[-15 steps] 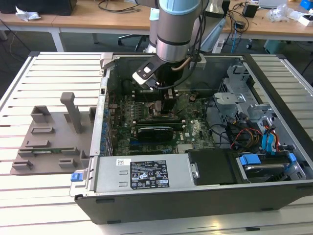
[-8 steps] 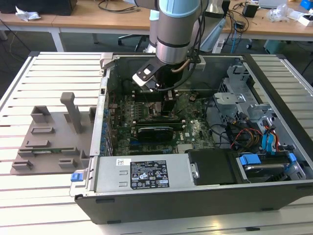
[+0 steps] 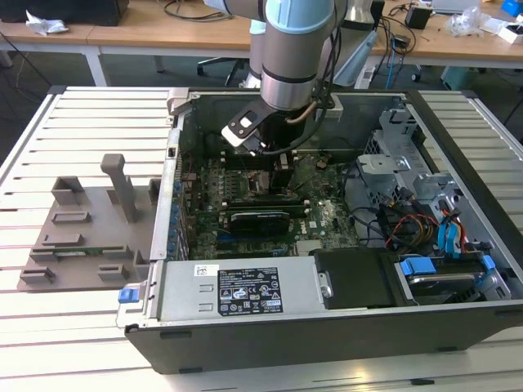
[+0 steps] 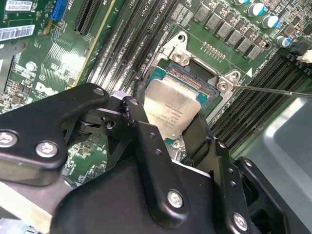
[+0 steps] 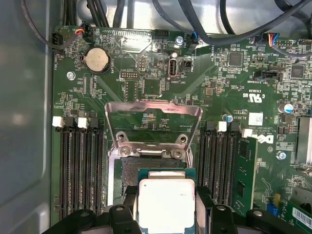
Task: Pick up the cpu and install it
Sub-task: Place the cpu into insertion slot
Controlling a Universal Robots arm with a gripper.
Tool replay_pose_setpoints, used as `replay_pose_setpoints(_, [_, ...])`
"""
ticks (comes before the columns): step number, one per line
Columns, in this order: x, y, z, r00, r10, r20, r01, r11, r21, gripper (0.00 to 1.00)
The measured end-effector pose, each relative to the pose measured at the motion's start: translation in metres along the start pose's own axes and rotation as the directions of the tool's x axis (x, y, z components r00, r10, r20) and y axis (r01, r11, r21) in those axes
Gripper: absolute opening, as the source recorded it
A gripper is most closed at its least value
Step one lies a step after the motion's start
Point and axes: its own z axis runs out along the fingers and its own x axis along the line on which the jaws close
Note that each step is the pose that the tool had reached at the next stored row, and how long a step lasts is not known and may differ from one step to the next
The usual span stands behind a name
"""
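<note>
Surrounding the gripper [image 4: 165, 117] is the open metal computer case [image 3: 327, 335], with the green motherboard [image 5: 146, 87] spread flat beneath it. Long black memory slots [image 5: 80, 170] run close along both sides of the fingers [image 4: 141, 131]. Just beyond the fingertips the shiny steel socket bracket [image 5: 153, 117] stands hinged up. The matte black fingers clamp the cpu [image 5: 165, 204], a flat silvery square with a thin green rim, by opposite edges, directly over the dark socket [image 5: 127, 170].

Pinched in gripper [image 4: 168, 119] by two opposite edges: cpu [image 4: 171, 107], silvery plate up, right over socket [image 4: 192, 80]. Not clear whether seated or just above. Just past the fingertips, metal bracket [image 4: 180, 54]. To either side, dark slots [image 4: 122, 44]; beneath, green board [image 4: 29, 73].
</note>
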Motion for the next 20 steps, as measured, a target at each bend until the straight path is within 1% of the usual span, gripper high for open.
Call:
replay_pose_setpoints(1, [0.0031,0.0002,0.0008,1.0,0.0,0.0,0.0,1.0,0.0001,0.55])
replay_pose_setpoints(2, [0.0043,0.0003,0.0008,1.0,0.0,0.0001,0.0,1.0,0.0001,0.55])
replay_pose_setpoints(3, [0.005,0.0003,0.0011,1.0,0.0,-0.0001,0.0,1.0,-0.0001,0.55])
replay_pose_setpoints(5, [0.0063,0.0006,0.0069,1.0,0.0,-0.0001,0.0,1.0,0.0,0.55])
replay_pose_setpoints(7, [0.0068,0.0006,0.0083,1.0,0.0,-0.0001,0.0,1.0,-0.0001,0.55])
replay_pose_setpoints(10, [0.01,0.0009,0.0104,1.0,0.001,-0.0002,-0.001,1.0,-0.0001,0.55])
replay_pose_setpoints(14, [0.0106,0.0009,0.0126,0.9997,0.026,-0.0009,-0.026,0.9997,0.0005,0.55])
replay_pose_setpoints(20, [0.0108,0.0006,0.0162,0.9996,0.027,-0.0009,-0.027,0.9996,0.0007,0.55])
